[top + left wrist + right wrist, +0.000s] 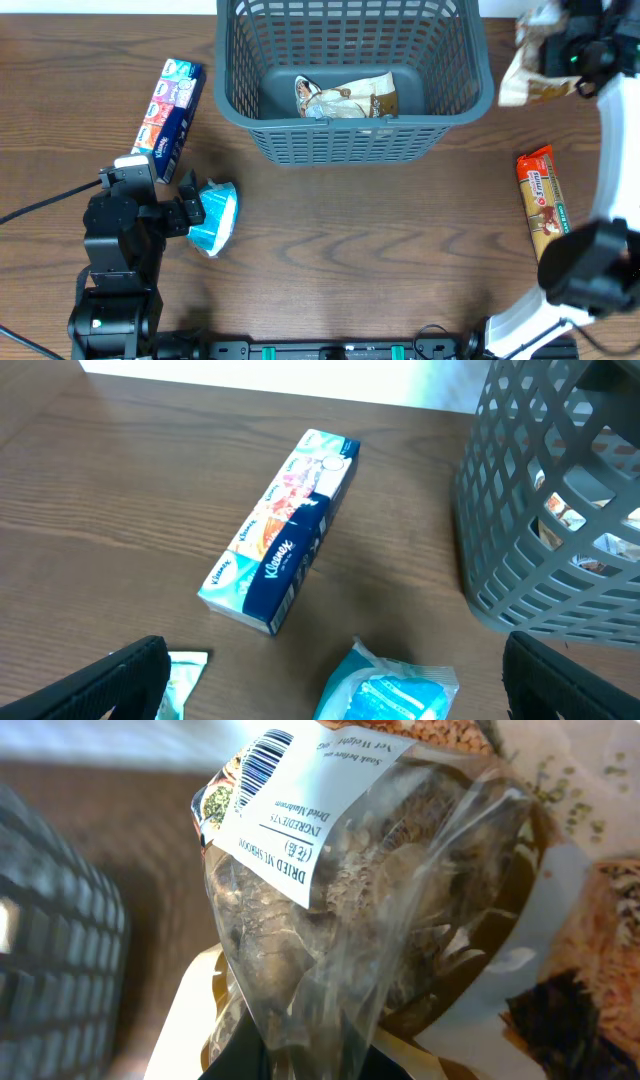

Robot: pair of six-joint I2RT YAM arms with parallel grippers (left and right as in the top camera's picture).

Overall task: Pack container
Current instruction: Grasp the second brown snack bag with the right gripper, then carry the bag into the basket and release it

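Observation:
The dark grey-blue basket (350,75) stands at the top middle of the table, with one brown-and-white packet (345,98) lying inside. Its slotted wall shows at the right of the left wrist view (540,510). My right gripper (560,45) is up at the far right, shut on a clear bag of dried mushrooms (360,890), held beside the basket's right rim. My left gripper (335,680) is open, its fingers well above a blue-and-white packet (213,217) on the table, also seen in the left wrist view (395,690).
A Kleenex tissue box (170,105) lies left of the basket, also in the left wrist view (285,530). An orange snack packet (542,200) lies at the right side. A small teal-edged packet corner (185,675) lies below my left finger.

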